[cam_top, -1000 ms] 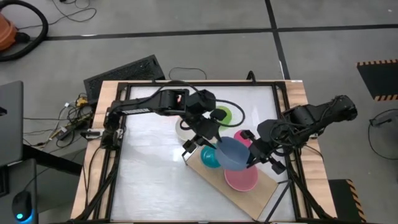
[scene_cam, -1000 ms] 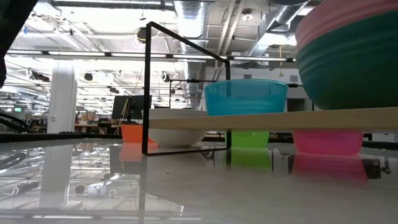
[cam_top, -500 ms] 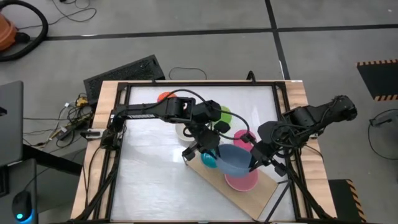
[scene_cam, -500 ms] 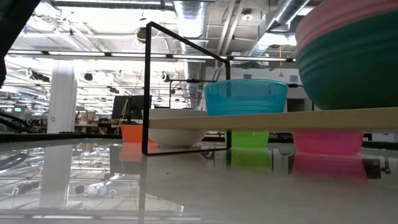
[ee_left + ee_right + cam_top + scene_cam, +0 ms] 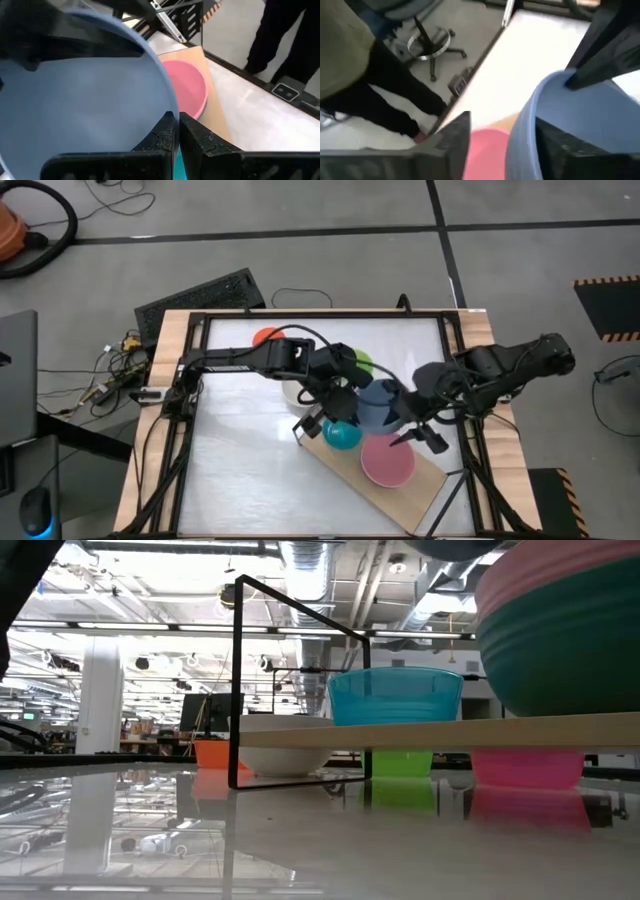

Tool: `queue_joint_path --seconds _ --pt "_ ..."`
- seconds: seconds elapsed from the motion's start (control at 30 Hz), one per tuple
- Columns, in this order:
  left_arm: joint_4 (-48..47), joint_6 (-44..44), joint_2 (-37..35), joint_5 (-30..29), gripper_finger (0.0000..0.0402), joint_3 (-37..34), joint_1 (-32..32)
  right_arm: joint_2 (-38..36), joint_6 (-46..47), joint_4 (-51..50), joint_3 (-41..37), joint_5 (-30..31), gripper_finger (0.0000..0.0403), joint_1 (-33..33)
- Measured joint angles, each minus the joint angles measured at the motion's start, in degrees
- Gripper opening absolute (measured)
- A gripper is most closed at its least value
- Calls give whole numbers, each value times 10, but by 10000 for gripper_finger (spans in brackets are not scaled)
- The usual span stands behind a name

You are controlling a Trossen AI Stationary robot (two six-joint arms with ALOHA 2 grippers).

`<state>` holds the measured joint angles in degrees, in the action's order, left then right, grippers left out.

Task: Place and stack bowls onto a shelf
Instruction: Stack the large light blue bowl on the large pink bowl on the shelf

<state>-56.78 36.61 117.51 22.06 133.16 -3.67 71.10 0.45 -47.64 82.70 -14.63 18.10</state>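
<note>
left gripper [image 5: 176, 131]: fingers pinching the blue bowl [image 5: 378, 402] rim, held up over the shelf [image 5: 425, 478] | right gripper [image 5: 412, 430]: one finger inside, one outside that bowl's far rim, opening | pink bowl [image 5: 387, 461] just below on the board, cyan bowl [image 5: 340, 434] beside it | person's dark trousers [image 5: 395, 102] past the white tabletop [image 5: 240, 450]

Both arms crowd the table's middle over the shelf [image 5: 420, 480], whose near end by the pink bowl [image 5: 387, 462] lies open, while the cyan bowl [image 5: 340, 434], lime bowl [image 5: 360, 361], white bowl [image 5: 296, 391] and black frame [image 5: 237, 680] hem the far end.
</note>
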Motion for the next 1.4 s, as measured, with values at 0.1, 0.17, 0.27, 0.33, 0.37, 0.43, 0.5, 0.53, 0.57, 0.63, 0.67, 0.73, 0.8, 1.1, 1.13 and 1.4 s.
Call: queue_joint_path --seconds 0.1,0.17,0.27,0.33,0.37,0.43,0.5,0.53,0.57,0.63,0.67,0.73,0.8,1.1,1.13,1.4 --pt "-4 -16 0 -7 1 0 0 -9 24 8 13 -29 245 -16" --pt "-18 -24 -1 -10 1 0 2 -12 30 5 35 -55 258 -25" --pt "-31 -29 -1 -40 1 0 0 -26 44 -2 77 -80 262 -25" --pt "-39 -28 -1 -70 1 0 -7 -40 54 -16 109 -95 263 -23" --pt "-45 -21 -1 -82 1 0 -12 -48 61 -28 124 -97 263 -22" --pt "-59 6 -1 -110 1 0 -25 -65 76 -48 148 -95 263 -16" --pt "-67 36 -1 -145 1 0 -42 -85 89 -62 161 -90 263 -13" --pt "-68 50 -1 -162 1 0 -51 -96 94 -63 164 -84 263 -13" --pt "-66 62 -1 -176 1 0 -61 -108 98 -63 164 -74 264 -13" --pt "-47 87 -2 -194 1 -5 -78 -131 101 -66 164 -52 264 -12" --pt "-34 96 -2 -198 1 -9 -85 -140 101 -66 164 -39 264 -12" --pt "-20 103 -2 -199 1 -11 -97 -158 97 -73 164 -15 264 -14" --pt "-8 103 -2 -195 1 -11 -106 -170 96 -79 164 7 264 -14" --pt "38 69 46 -185 0 -12 -124 -188 97 -89 164 30 264 -14" --pt "43 71 52 -185 0 -10 -124 -188 97 -91 164 30 264 -14" --pt "47 68 90 -188 0 -9 -134 -178 96 -120 163 29 264 -13"
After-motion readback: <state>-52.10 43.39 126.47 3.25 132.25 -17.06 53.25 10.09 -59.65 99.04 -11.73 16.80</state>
